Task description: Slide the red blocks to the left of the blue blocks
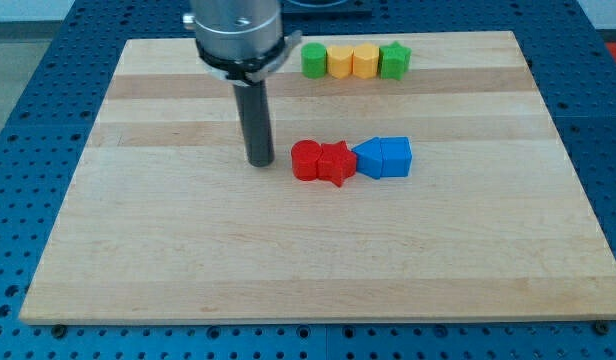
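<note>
The arm carries no pincer, so no spread or pressed state applies; it ends in a dark rod whose lower end, my tip (260,162), rests on the wooden board (188,260). My tip stands just beside the red round block (306,160), on the view's left of it, with a narrow gap showing between them. The red round block touches the red star block (336,163) on its right, and the star in turn touches the first blue block (369,159), which abuts the second blue block (396,157). The four form one row near the board's centre. Both red blocks therefore lie on the view's left of both blue blocks, so the required arrangement appears to be met; my tip's place clear of the row suits that judgement. Along the view's top edge sit a green round block (314,60), two yellow blocks (340,61) (365,61) and a green star block (394,61), well apart from the row.
</note>
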Available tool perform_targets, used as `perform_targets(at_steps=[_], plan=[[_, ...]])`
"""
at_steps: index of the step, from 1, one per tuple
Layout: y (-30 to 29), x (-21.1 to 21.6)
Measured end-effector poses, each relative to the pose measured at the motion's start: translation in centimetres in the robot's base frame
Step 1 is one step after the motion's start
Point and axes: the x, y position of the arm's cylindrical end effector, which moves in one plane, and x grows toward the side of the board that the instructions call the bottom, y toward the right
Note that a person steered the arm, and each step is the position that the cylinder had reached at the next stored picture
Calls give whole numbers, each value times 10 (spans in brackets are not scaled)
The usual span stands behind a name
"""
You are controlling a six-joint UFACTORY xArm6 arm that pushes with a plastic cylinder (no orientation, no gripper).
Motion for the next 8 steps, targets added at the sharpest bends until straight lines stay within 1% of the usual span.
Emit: perform_targets(at_steps=[1, 2, 3, 5, 6, 8], plan=[[-18, -8], [-26, 17], [-23, 53], [63, 59], [90, 60], [106, 62]])
